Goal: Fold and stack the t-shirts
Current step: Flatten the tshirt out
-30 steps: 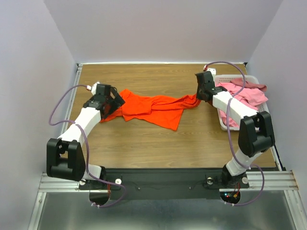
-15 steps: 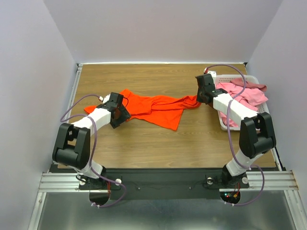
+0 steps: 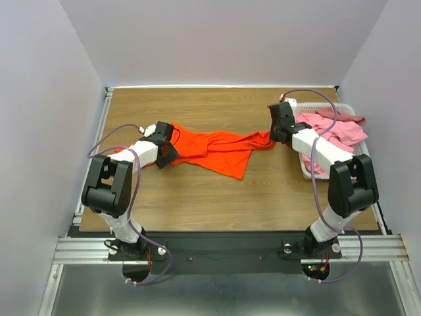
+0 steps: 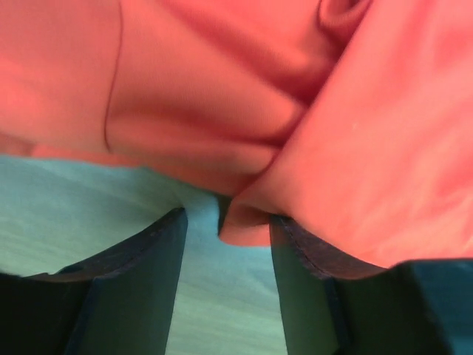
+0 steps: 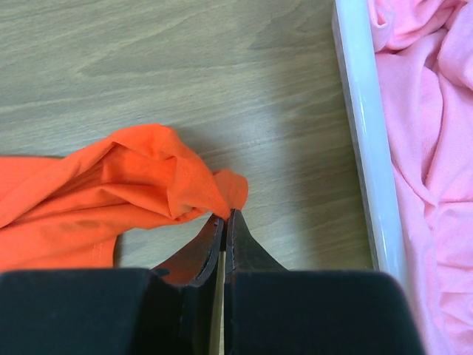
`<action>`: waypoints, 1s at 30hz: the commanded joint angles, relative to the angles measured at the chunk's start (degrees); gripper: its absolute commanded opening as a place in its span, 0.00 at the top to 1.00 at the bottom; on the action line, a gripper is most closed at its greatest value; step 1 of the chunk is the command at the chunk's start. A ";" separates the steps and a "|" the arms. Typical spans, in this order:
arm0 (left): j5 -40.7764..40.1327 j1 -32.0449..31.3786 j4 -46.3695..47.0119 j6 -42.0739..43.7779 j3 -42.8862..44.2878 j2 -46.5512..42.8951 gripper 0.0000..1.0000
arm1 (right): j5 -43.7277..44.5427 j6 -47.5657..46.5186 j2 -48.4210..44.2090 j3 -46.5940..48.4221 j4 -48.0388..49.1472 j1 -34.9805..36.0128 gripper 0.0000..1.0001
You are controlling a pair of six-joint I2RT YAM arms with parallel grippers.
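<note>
Across the middle of the wooden table point(image 3: 197, 197), the bright orange-red cloth t-shirt point(image 3: 214, 148) lies rumpled, stretched left to right. The right gripper point(image 5: 224, 216) is pinched together on its right tip. The left gripper point(image 4: 225, 222) stands with jaws apart around a fold at its left end. Further right, pink cloth t-shirts point(image 3: 335, 128) fill a white slatted plastic basket point(image 5: 362, 111).

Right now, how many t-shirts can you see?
3. The orange-red t-shirt lies spread on the table; a light pink t-shirt and a dusty rose t-shirt sit heaped in the white basket on the right. More may be hidden under that heap.
</note>
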 commanded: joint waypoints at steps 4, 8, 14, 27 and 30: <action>-1.85 0.14 0.02 0.39 -0.27 1.61 0.59 | 1.66 0.69 -1.22 -0.40 1.66 -0.31 1.00; 0.35 0.14 2.21 0.91 -2.03 0.82 0.76 | 2.19 0.69 -1.22 -0.40 1.66 -0.31 1.00; 2.81 -0.03 3.62 1.79 -2.29 2.31 0.76 | 2.45 0.69 -2.01 -1.01 1.66 -0.31 1.00; 4.48 -2.41 4.42 5.04 -3.79 -14.10 1.00 | 3.50 0.77 -7.35 -1.45 1.66 -0.31 1.00; 4.83 -2.41 3.71 5.57 -2.04 -22.62 1.00 | 3.86 0.51 -12.01 -1.54 1.66 -0.31 1.00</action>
